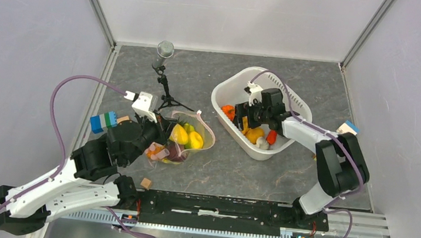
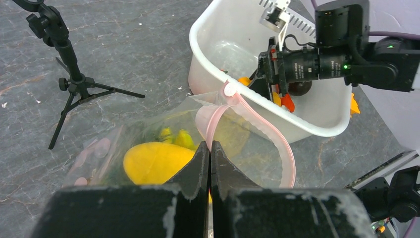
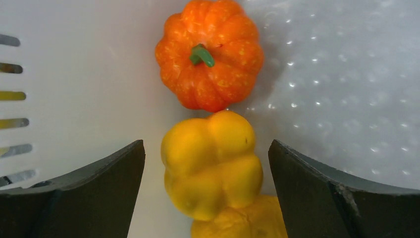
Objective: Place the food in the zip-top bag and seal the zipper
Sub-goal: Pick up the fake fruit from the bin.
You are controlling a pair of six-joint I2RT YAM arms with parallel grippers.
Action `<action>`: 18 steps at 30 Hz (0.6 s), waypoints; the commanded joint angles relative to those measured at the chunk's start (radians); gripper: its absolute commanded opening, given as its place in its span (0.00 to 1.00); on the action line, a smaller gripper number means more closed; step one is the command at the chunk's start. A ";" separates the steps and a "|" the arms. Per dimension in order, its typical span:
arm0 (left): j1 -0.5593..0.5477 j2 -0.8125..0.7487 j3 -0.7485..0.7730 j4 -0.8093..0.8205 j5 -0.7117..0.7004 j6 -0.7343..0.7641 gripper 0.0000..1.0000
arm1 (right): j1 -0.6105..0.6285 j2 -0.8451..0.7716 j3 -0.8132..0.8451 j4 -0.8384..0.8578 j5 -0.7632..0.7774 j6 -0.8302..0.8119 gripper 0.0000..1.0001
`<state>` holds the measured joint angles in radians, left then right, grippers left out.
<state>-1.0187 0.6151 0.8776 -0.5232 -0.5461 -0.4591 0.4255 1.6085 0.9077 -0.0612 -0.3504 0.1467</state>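
Note:
The zip-top bag [image 1: 185, 140] lies left of centre, its mouth open, with a yellow mango [image 2: 153, 161], other yellow pieces [image 1: 194, 139] and orange pieces [image 1: 156, 150] inside. My left gripper [image 2: 210, 145] is shut on the pink zipper [image 2: 218, 119] at the bag's mouth; it also shows in the top view [image 1: 159, 130]. My right gripper [image 3: 206, 144] is open, down in the white tub [image 1: 232, 86], its jaws on either side of a yellow bumpy pepper [image 3: 213, 168] without touching it. An orange pumpkin [image 3: 210, 54] lies just beyond it.
A microphone on a small black tripod [image 1: 165, 52] stands behind the bag. Coloured block stacks sit at the left [image 1: 103, 121] and right [image 1: 349, 127]. A small wooden cube [image 1: 145, 182] lies near the front rail. Red and white pieces [image 1: 270, 138] remain in the tub.

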 commanded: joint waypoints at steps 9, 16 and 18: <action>-0.003 0.020 0.021 0.046 0.000 -0.022 0.02 | 0.007 0.179 0.107 -0.063 -0.004 -0.064 0.77; -0.004 0.026 0.020 0.052 0.006 -0.023 0.02 | 0.008 0.128 0.061 -0.036 0.141 -0.076 0.40; -0.003 0.028 0.020 0.052 0.007 -0.022 0.02 | 0.009 0.097 0.043 -0.013 0.147 -0.070 0.34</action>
<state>-1.0187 0.6373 0.8776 -0.5213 -0.5404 -0.4591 0.4389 1.7649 0.9836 -0.0944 -0.3244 0.1062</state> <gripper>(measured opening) 0.040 0.720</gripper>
